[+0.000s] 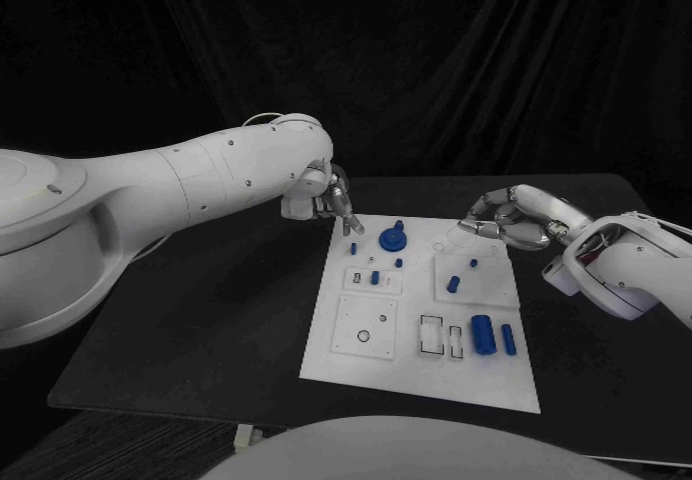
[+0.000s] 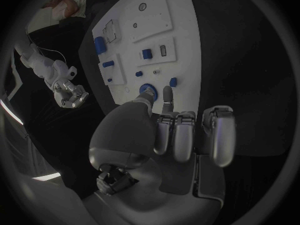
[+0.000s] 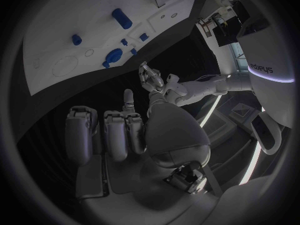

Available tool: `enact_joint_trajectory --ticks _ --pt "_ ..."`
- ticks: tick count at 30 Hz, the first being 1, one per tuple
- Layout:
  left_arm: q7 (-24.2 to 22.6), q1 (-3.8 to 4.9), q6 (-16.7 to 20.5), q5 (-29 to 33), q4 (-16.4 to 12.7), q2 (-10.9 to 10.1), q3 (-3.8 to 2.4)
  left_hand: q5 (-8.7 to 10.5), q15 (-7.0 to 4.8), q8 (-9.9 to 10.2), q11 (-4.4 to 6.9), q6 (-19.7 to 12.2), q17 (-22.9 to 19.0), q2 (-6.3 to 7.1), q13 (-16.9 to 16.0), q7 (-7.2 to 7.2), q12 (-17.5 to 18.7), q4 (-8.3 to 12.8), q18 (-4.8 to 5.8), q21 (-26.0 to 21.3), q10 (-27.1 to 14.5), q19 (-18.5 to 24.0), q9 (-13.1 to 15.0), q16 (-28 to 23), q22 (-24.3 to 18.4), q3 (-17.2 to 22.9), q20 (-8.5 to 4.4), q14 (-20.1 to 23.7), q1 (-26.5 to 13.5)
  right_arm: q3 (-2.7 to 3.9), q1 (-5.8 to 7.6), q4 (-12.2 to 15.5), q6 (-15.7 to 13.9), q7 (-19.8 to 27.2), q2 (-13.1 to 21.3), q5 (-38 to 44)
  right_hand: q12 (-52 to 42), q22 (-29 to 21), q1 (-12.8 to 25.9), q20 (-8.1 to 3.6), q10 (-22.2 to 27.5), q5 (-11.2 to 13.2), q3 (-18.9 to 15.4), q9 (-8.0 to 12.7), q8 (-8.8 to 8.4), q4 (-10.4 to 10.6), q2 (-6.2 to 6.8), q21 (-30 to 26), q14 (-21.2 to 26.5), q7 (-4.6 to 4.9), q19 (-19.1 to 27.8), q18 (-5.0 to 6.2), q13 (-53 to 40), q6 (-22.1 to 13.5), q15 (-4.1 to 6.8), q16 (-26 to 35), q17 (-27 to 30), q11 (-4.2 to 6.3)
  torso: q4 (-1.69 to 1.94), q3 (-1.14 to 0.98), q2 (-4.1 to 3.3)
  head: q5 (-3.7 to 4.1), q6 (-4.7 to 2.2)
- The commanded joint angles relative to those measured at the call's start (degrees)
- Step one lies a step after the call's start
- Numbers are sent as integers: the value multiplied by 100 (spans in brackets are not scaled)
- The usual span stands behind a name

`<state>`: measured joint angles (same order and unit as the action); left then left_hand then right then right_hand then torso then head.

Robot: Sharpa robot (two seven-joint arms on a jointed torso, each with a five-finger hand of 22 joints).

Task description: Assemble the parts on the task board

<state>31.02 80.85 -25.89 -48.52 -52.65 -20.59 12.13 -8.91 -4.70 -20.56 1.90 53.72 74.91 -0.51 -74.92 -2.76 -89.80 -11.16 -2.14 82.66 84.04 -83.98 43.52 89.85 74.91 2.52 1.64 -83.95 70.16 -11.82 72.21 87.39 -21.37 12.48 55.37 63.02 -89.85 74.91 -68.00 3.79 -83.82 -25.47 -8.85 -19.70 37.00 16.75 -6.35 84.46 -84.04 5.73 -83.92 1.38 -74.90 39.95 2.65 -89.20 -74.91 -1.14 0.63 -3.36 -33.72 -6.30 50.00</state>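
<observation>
The white task board (image 1: 378, 368) lies mid-table. A round blue knob (image 1: 392, 240) stands near its far edge, with small blue pegs (image 1: 375, 278) around it. Two blue cylinders (image 1: 483, 331) lie side by side toward the board's right edge. My left hand (image 1: 329, 200) hovers over the board's far left corner, most fingers curled and empty. In the left wrist view the left hand (image 2: 169, 135) has a fingertip stretched out close to the knob (image 2: 147, 89). My right hand (image 1: 498, 220) hangs over the far right corner. The right wrist view shows the right hand (image 3: 125, 130) curled, holding nothing.
The board carries raised white plates with slots and holes, one at its near left (image 1: 365, 330) and one at its right (image 1: 473, 277). Black tabletop (image 1: 202, 330) surrounds the board, with broad room on the left side and a narrower strip on the right.
</observation>
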Motion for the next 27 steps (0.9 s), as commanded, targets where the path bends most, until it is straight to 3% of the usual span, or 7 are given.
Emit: enact_joint_trajectory --ticks 1,8,12,18,20,22,27 --pt "-233 -53 -305 61 147 86 -6 86 43 45 -58 58 1509 24 -1508 -22 -20 -29 -10 -1 596 -106 -34 15 862 -36 46 -605 -60 3 -10 24 62 -106 7 0 -15 1291 13 27 -618 13 -37 -7 25 -9 -48 -11 -540 1 -281 22 -1510 54 -40 10 -1307 -34 -15 23 -39 -2 0" --pt "-344 -173 -303 -142 419 231 -7 108 58 128 -73 60 1509 11 -1508 -37 -20 -43 -12 -10 596 -99 -97 15 864 -46 59 -605 -69 3 -9 32 72 -107 -3 0 -15 1291 13 27 -618 13 -37 -7 25 -9 -48 -11 -540 1 -281 22 -1510 54 -40 10 -1307 -34 -18 36 -61 18 0" --pt "-412 -219 -272 -315 506 263 -7 84 62 150 -78 72 1509 3 -1508 -41 -20 -48 -14 -15 596 -95 -115 15 862 -46 63 -605 -71 3 -9 33 76 -108 -7 0 -15 1291 13 27 -618 13 -37 -7 25 -9 -48 -11 -540 1 -281 22 -1510 54 -40 10 -1307 -34 -29 54 -92 11 0" --pt "-452 -243 -193 -392 562 291 -7 141 72 191 -85 149 1509 10 -1508 -47 -20 -102 -13 -14 596 -95 -155 15 872 -96 75 -605 -160 3 -9 25 83 -115 -12 0 -15 1290 13 27 -618 12 -40 -9 32 -9 -49 -14 -540 -1 -280 23 -1510 65 -40 10 -1306 -32 -47 79 -134 -13 0" --pt "-442 -248 -159 -405 593 314 -7 309 78 233 -92 180 1509 9 -1508 -54 -20 -149 -14 -19 596 -91 -182 15 875 -144 83 -605 -232 3 -9 22 88 -117 -18 0 -15 1290 13 27 -618 12 -40 -9 32 -9 -49 -14 -540 -1 -280 23 -1510 65 -40 10 -1306 -32 -49 88 -145 -14 0" --pt "-438 -252 -145 -409 611 326 -7 347 81 240 -96 180 1509 11 -1508 -56 -20 -155 -15 -21 596 -90 -182 15 876 -155 85 -605 -243 3 -9 20 91 -116 -22 0 -15 1290 13 27 -618 12 -40 -9 32 -9 -49 -14 -540 -1 -280 23 -1510 65 -40 10 -1306 -32 -54 94 -159 -18 0" --pt "-411 -259 -101 -417 642 341 -7 389 76 143 -81 286 1509 -1 -1508 -25 -20 -159 -15 -20 596 -92 -79 15 886 -185 87 -605 -264 3 -9 15 100 -121 -19 0 -15 1291 14 27 -618 12 -42 -10 34 -8 -50 -14 -538 -2 -280 23 -1510 70 -39 13 -1301 -31 -59 95 -159 -8 0"
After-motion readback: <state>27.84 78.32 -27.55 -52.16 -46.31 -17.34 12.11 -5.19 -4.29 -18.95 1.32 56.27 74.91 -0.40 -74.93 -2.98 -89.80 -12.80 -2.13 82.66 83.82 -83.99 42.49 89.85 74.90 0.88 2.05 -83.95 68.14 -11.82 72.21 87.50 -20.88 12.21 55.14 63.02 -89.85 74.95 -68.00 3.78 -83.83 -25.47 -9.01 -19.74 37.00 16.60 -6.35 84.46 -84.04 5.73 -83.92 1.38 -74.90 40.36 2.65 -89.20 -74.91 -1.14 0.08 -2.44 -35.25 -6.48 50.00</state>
